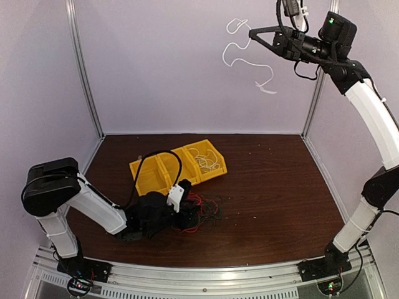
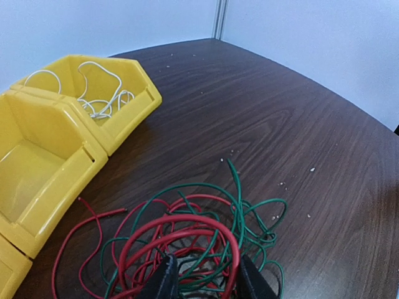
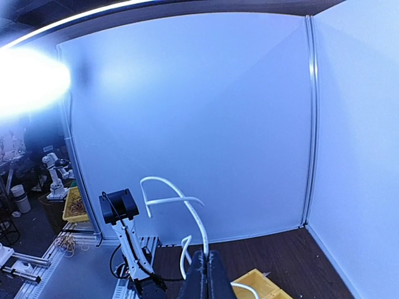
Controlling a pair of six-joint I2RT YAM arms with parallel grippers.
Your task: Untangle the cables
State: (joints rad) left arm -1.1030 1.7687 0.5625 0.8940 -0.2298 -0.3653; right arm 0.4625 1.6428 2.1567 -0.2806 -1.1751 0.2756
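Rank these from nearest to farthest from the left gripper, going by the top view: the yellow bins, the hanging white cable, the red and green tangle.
1. Red and green tangle: on the table, right at the left gripper.
2. Yellow bins: on the table just behind the tangle.
3. White cable: high in the air at the upper right, dangling from the right gripper.

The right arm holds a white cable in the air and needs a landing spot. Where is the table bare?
The right half of the table is bare, from the yellow bins across to the right wall. Crowded: front left, where the left gripper straddles the red and green tangle in front of the bins; the rightmost bin holds white cable.
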